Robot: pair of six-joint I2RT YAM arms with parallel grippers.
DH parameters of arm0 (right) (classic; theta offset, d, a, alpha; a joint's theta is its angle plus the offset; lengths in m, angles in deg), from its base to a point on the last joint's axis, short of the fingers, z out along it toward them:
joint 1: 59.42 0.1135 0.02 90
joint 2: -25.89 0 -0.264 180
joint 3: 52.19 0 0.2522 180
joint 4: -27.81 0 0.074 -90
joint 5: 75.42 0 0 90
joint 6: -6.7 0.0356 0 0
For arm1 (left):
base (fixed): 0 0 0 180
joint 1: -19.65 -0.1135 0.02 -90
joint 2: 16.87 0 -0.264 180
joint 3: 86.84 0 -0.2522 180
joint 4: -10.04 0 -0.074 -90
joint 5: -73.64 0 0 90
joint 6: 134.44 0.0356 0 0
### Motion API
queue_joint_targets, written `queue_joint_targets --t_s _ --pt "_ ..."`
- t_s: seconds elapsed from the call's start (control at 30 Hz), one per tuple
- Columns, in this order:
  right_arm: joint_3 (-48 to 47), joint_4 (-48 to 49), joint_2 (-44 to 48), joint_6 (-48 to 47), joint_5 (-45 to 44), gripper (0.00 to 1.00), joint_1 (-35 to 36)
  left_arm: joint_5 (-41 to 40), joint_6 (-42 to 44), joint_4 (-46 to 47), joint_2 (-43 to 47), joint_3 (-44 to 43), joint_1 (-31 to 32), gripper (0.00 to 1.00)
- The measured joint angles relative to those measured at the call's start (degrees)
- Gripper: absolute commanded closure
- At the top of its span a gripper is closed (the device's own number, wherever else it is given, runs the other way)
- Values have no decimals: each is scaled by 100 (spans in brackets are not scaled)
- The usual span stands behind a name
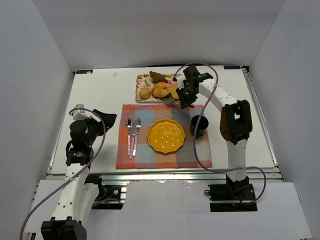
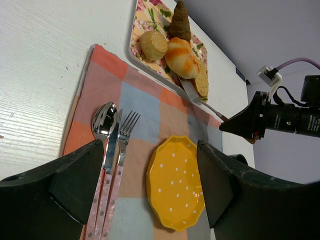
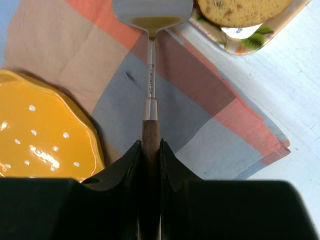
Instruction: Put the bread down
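Note:
The bread [image 1: 161,90], a glossy golden-orange knotted roll, lies on the floral tray [image 1: 139,82] at the back; it also shows in the left wrist view [image 2: 181,57]. My right gripper [image 1: 185,96] is shut on the wooden handle of a metal spatula [image 3: 150,80]. The spatula's blade [image 2: 189,90] points at the tray's near edge, beside the bread and the toast slice [image 2: 201,84]. My left gripper [image 1: 102,118] is open and empty over the table, left of the placemat. A yellow dotted plate [image 1: 166,135] sits on the placemat.
The tray also holds a small pale bun [image 1: 145,93] and a brown cone-shaped pastry [image 1: 158,77]. A spoon, knife and fork [image 1: 133,136] lie left of the plate. A dark cup [image 1: 199,125] stands right of it. White walls enclose the table.

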Motion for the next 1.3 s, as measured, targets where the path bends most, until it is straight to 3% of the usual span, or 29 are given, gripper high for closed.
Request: queue_joint_targets --t_s 0.63,1.3 --pt "136 782 -155 -273 125 100 48 -9 -42 105 -87 0 0 16" --pt "1298 2553 2 -105 229 100 122 -9 -140 170 -85 0 0 16"
